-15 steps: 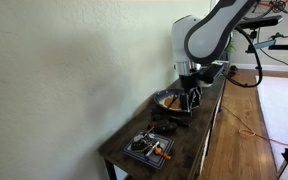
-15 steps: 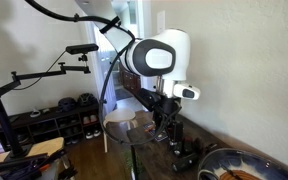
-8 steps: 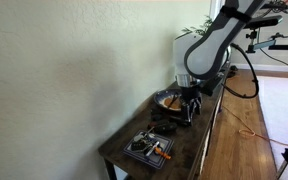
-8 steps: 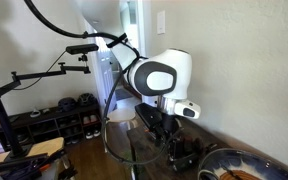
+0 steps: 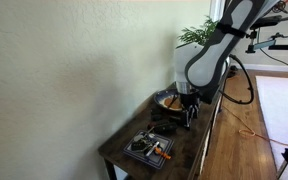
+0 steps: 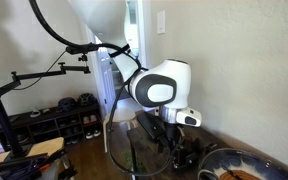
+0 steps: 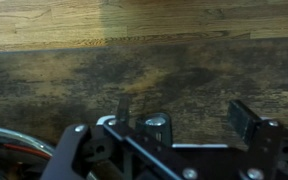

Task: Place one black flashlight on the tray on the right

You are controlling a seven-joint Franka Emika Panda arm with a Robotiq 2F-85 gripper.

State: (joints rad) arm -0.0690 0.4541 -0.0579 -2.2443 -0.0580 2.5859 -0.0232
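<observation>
In the wrist view my gripper (image 7: 184, 112) is open, its two dark fingers spread wide just above the dark wooden table. A black flashlight (image 7: 156, 126) lies between them, close to the left finger, lens end towards the table's open edge. The shiny rim of the round tray (image 7: 6, 138) shows at the lower left of that view. In both exterior views the gripper (image 5: 191, 112) (image 6: 177, 148) hangs low over the table beside the round dark tray (image 5: 167, 100) (image 6: 236, 162). The flashlight is too dark to pick out there.
A rectangular dark tray (image 5: 149, 148) with an orange-handled tool and dark items lies at the near end of the narrow table (image 5: 124, 150). The wall runs along one long side. The wooden floor (image 7: 144, 20) drops away past the table's other edge.
The arm has bent down and brought the gripper lower over the table beside the round tray. The fingers remain open.
</observation>
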